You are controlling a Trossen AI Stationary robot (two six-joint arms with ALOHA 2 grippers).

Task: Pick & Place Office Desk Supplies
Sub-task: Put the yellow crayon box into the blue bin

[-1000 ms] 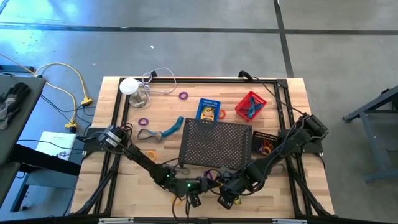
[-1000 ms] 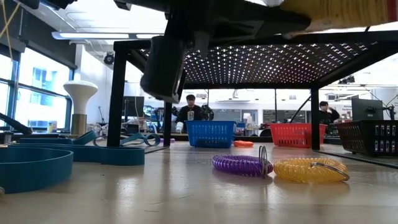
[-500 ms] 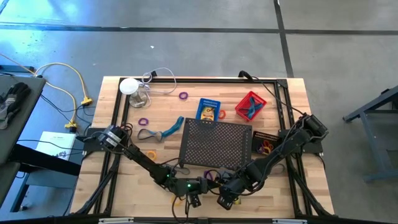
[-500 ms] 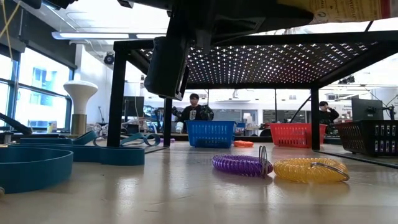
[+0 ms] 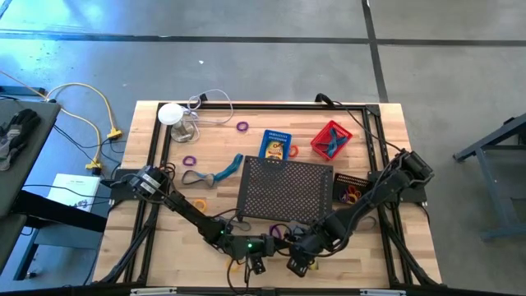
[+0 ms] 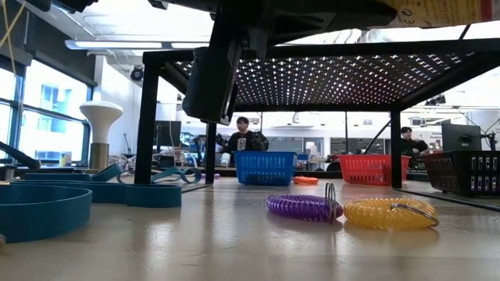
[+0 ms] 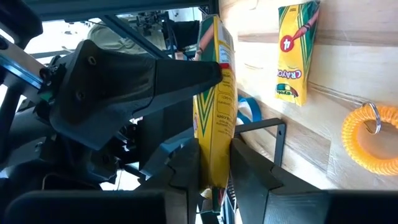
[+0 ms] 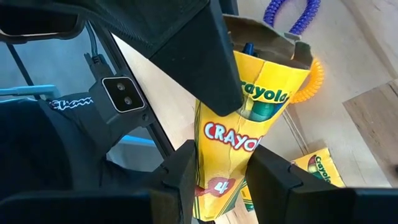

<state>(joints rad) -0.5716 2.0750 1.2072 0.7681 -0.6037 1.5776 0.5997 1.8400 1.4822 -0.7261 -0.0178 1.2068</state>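
A yellow Crayola crayon box (image 8: pixel 239 134) hangs between both grippers above the table's near edge, its top flap open. My left gripper (image 5: pixel 256 265) and my right gripper (image 5: pixel 296 265) are both shut on it. A second crayon box (image 7: pixel 292 53) lies flat on the wood beside an orange coil ring (image 7: pixel 373 137). A purple coil ring (image 6: pixel 301 207) and the yellow-orange one (image 6: pixel 391 212) rest on the table in front of the mesh tray. Blue rubber bands (image 5: pixel 218 173) and small purple rings (image 5: pixel 243 127) lie farther off. My left gripper pinches the crayon box between its two fingers, one on each broad face (image 7: pixel 214 158), and the box shows edge-on between them. The box is lifted clear of the table. My right gripper pinches the same box at its closed end (image 8: pixel 217 180), one finger on each narrow side, and the card is squeezed in there. The printed face shows between the fingers. The open flap end points away from the wrist.
The black mesh tray (image 5: pixel 286 191) stands on legs mid-table. Behind it are a blue basket (image 5: pixel 276 145) and a red basket (image 5: pixel 331 138), and a black basket (image 5: pixel 352 191) sits to its right. The white round-topped object (image 5: pixel 173 115) stands far left. People sit in the room beyond.
In the low view the yellow box held at the picture's top has moved a little, and the dark gripper body beside it has shifted slightly with it. Both grippers have kept hold.
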